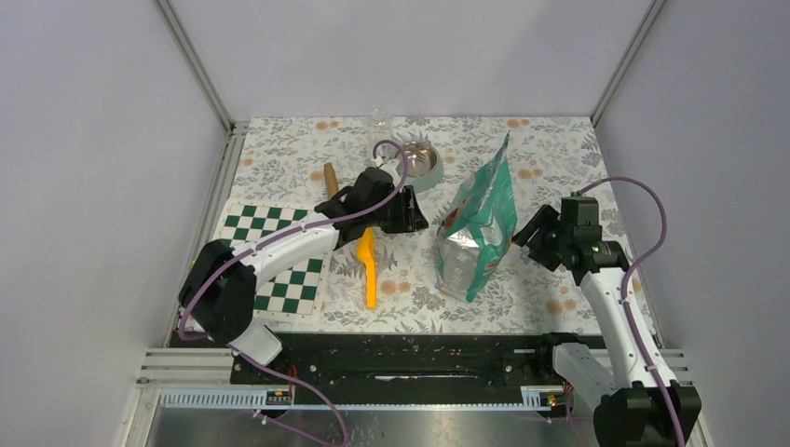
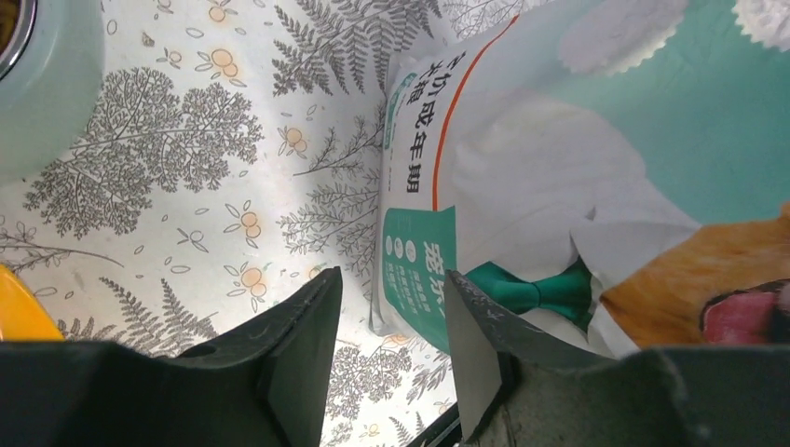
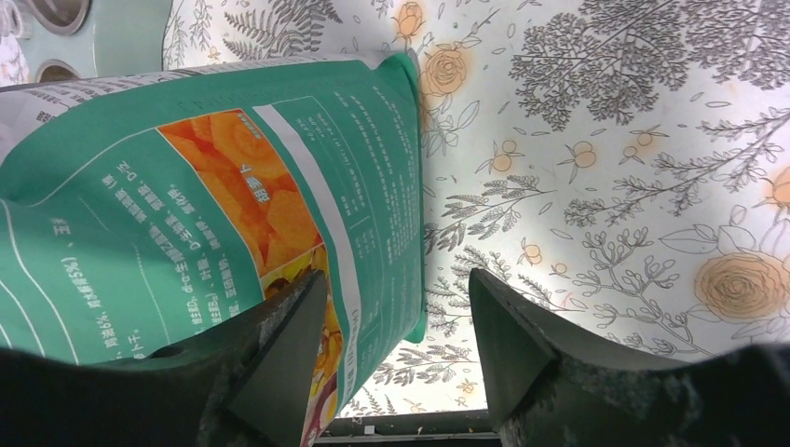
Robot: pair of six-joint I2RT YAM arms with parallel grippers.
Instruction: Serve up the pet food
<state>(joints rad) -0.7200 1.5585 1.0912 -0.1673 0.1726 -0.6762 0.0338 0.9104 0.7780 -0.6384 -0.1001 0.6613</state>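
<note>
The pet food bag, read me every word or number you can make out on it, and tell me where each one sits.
"成年期": dark characters running sideways on the white side panel of the bag, left wrist view.
Smaller characters beside them, and the white ones on the teal patch below: too blurred to read.
Fine print on the teal back, right wrist view: too small to read.
Top view: print unreadable.

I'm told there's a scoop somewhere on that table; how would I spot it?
Find the green-checked mat on the left of the flowery tablecloth. Between it and the upright teal bag lies the scoop. It is the only bright orange thing there, long and narrow.
</note>
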